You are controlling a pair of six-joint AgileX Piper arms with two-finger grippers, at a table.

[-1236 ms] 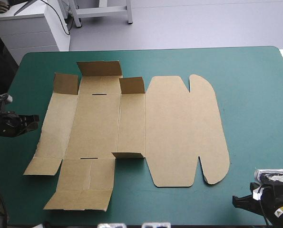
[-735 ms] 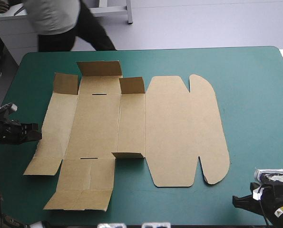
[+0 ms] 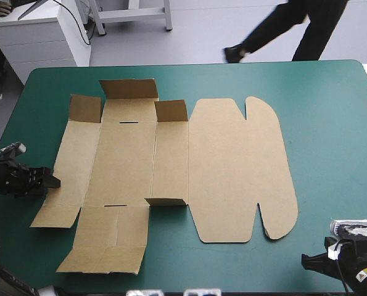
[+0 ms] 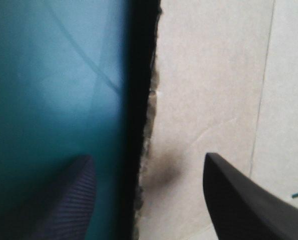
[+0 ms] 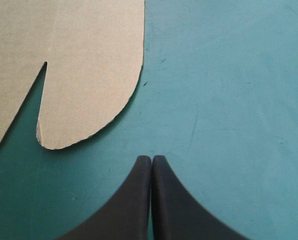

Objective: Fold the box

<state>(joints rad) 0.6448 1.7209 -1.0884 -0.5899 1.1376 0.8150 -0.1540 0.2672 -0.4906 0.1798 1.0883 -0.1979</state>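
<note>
The brown box (image 3: 232, 166) lies as a flat cut sheet across the middle of the teal-green table, with its rounded lid flaps toward the right. Small flaps (image 3: 171, 111) at its far left end stand raised. My left gripper (image 3: 51, 182) is at the sheet's left edge, low on the table. In the left wrist view the left gripper (image 4: 147, 159) is open, its fingers astride the edge of the box (image 4: 209, 90), one over the cover and one over the board. My right gripper (image 5: 151, 160) is shut, a short way off the rounded flap (image 5: 83, 60), near the table's front right corner (image 3: 308, 261).
Bare teal-green cover (image 3: 331, 135) stretches from the box's right side to the table's right edge. A narrower strip of cover (image 3: 29, 123) runs along the left edge beside the left arm. The table's front edge is close to the right gripper.
My left gripper has moved nearer and down to the box's left edge, and its fingers have gone from shut to open. The right gripper and the box have not moved.
</note>
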